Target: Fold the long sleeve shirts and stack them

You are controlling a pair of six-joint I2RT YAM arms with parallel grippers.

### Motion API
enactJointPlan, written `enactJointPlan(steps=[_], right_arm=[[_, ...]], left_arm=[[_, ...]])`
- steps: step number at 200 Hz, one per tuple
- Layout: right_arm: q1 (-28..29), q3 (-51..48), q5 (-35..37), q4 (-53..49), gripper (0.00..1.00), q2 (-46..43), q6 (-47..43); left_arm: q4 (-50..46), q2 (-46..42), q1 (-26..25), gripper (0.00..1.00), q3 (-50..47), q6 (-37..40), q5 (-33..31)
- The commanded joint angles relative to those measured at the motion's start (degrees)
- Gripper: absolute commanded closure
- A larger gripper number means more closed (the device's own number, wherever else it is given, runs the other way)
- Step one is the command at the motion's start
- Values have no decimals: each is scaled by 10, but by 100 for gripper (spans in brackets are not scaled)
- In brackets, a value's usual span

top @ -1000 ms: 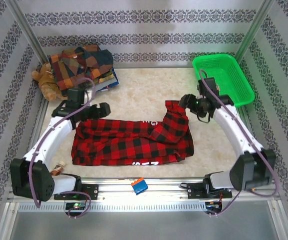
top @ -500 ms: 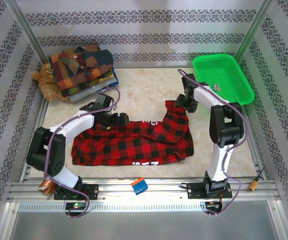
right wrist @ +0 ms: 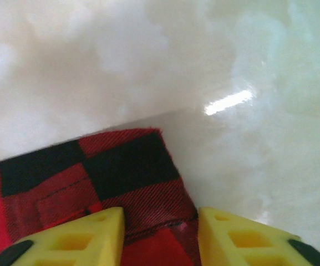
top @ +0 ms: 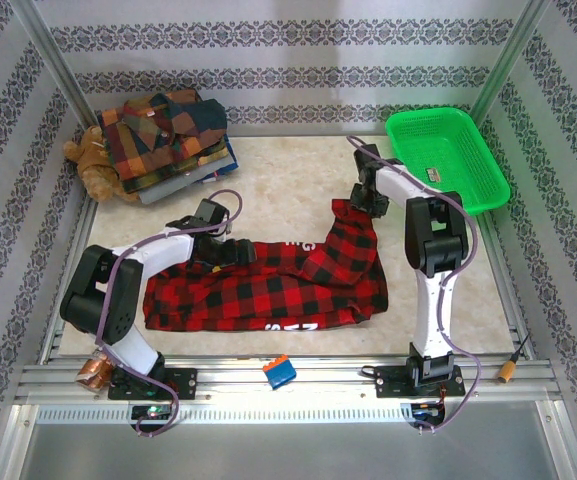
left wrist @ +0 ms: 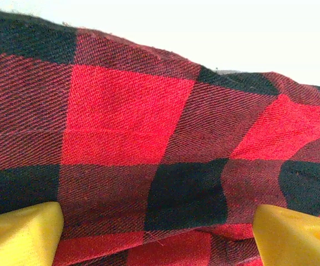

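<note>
Two hands at red-and-black shirt [top: 268, 285], spread flat on surface [top: 278, 180]; left hand [left wrist: 160, 233] wide over far edge; right hand [right wrist: 160, 235] narrow, astride sleeve cuff [right wrist: 126, 166], not pinched; I judge both poised for fold; folded stack [top: 168, 135] sits far-left.

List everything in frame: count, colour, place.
red shirt: 1, red-black check, spread mid-table
folded shirts: one stack, count unclear, orange, brown, green and navy plaid, far left corner
bear: 1, brown, left of the stack
basket: 1, green, far right corner
block: 1, blue and orange, near rail, centre
table: 1, cream
left hand: 1, yellow fingers, open over the red shirt
right hand: 1, yellow fingers, open at the red shirt's edge
</note>
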Motion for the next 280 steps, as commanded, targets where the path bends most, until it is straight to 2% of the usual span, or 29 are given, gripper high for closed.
enactJointPlan(steps=[1, 31, 51, 133, 145, 159, 166, 179, 204, 247, 280], right_arm=[[11, 42, 30, -26, 67, 29, 2], [15, 69, 31, -29, 90, 45, -1], [17, 70, 18, -14, 100, 43, -1], [24, 23, 58, 42, 100, -73, -24], [22, 31, 41, 43, 100, -78, -29], [21, 63, 15, 12, 65, -69, -27], [24, 71, 1, 4, 55, -66, -31], [34, 73, 4, -3, 43, -66, -34], [48, 72, 9, -19, 38, -57, -29], [77, 117, 10, -75, 41, 18, -31], [99, 188, 28, -127, 44, 84, -37]], left_arm=[[24, 5, -5, 11, -10, -9, -4], [41, 2, -5, 11, -17, -9, 8], [51, -2, -5, 11, -19, -7, 21], [67, -18, -1, 11, -31, -7, 39], [68, -18, 0, 11, -31, -7, 41], [70, -20, 0, 11, -31, -6, 41], [72, -22, 1, 11, -31, -6, 43], [75, -29, 2, 10, -31, -6, 43], [79, -45, 5, 10, -27, -7, 52], [59, -101, 9, 8, -10, 2, 52], [27, -132, 15, 8, 5, 9, 52]])
